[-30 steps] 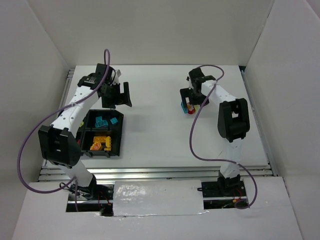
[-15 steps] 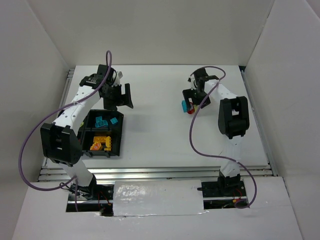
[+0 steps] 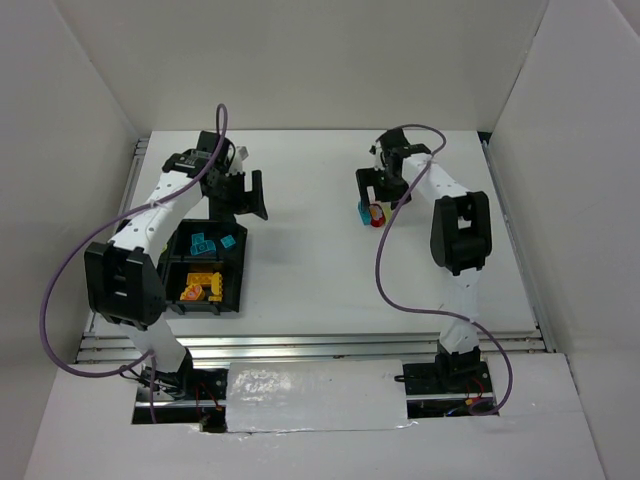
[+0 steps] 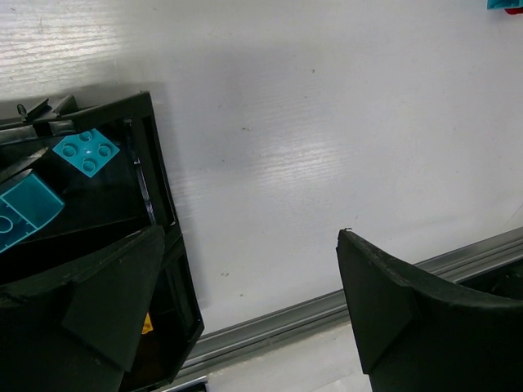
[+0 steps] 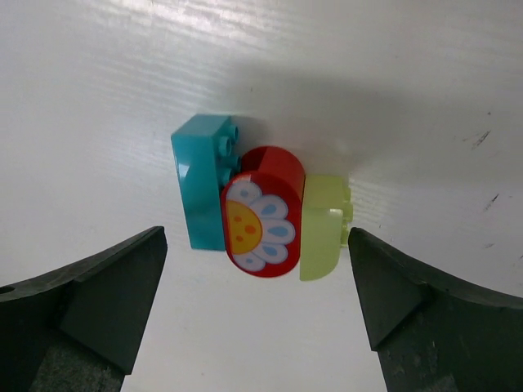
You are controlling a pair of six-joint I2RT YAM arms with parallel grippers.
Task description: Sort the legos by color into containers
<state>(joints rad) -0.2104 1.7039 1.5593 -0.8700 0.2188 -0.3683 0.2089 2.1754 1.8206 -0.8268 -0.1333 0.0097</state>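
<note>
Three legos lay in a tight row on the far right part of the white tabletop. They were a cyan brick, a red brick printed with a white-petalled flower (yellow at its centre) and a lime green brick. The red one sat in the middle, touching both neighbours. The right gripper hung above them with its jaws spread wide, one finger off to the cyan side and the other off to the green side. Neither finger touched a brick, and nothing was held. Well apart from this group, on the left of the tabletop, sat the low black tray. Its far-right compartment held several cyan bricks, and its near-right compartment held orange-yellow bricks. The two left compartments were largely hidden behind the left arm, so their contents could not be told. The left gripper was poised by the tray's far right corner, its jaws likewise wide apart and empty. In the wrist view one finger overlapped the tray and the other stood over the tabletop.
</note>
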